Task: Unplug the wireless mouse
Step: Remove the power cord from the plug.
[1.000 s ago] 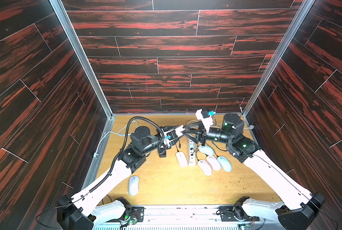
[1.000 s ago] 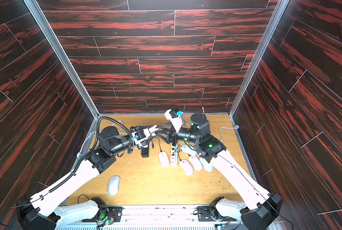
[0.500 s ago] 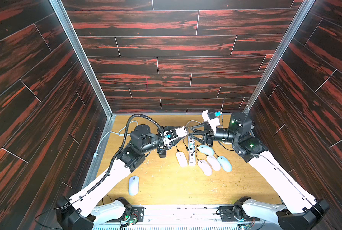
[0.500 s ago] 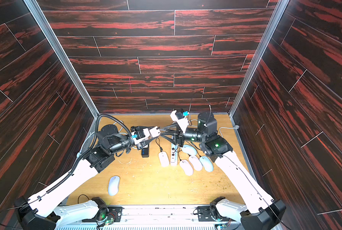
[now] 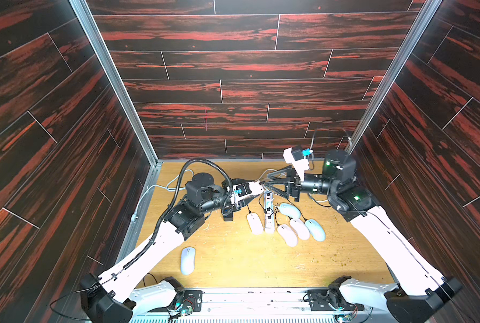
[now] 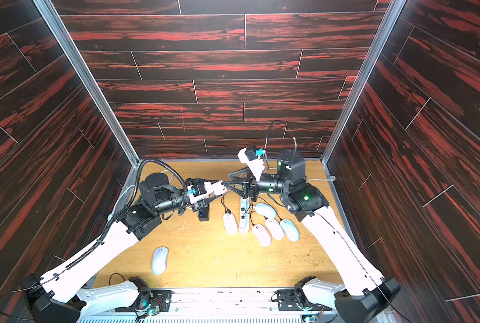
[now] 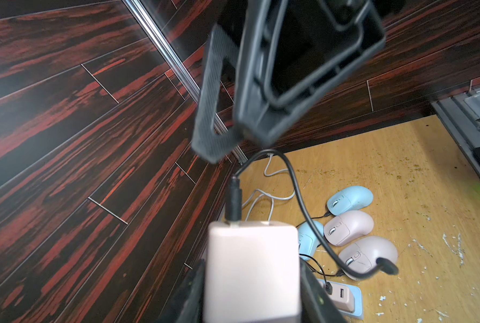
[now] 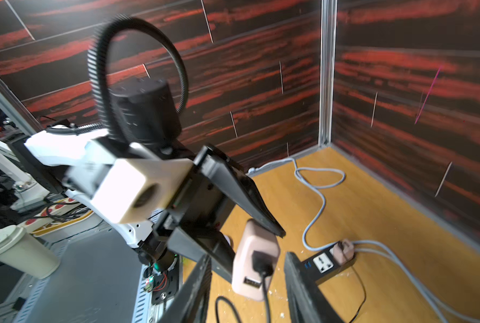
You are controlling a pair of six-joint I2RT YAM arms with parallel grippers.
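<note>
My left gripper (image 7: pixel 251 279) is shut on a pale pink charger block (image 5: pixel 254 186) (image 7: pixel 251 265), held in the air above the table. A black plug (image 8: pixel 261 264) with its cable sits in the block's end face. My right gripper (image 8: pixel 248 256) (image 5: pixel 266 180) faces it, open, one finger on each side of the plug and clear of it. The cable hangs toward a white mouse (image 5: pixel 254 223). I cannot tell whether its far end is in that mouse. A pale mouse (image 5: pixel 187 260) lies alone near the front left, with no cable.
Blue and pink mice (image 5: pixel 299 228) lie in a cluster right of a white power strip (image 5: pixel 268 215), wired to it. A black socket strip (image 5: pixel 229 215) (image 8: pixel 328 263) sits below the left gripper, with grey leads running to the back wall. Wood-grain walls enclose the table.
My right wrist has swung to the right and back while its fingertips stayed by the charger block. Its jaws have narrowed slightly. The left arm and the block have shifted and turned slightly.
</note>
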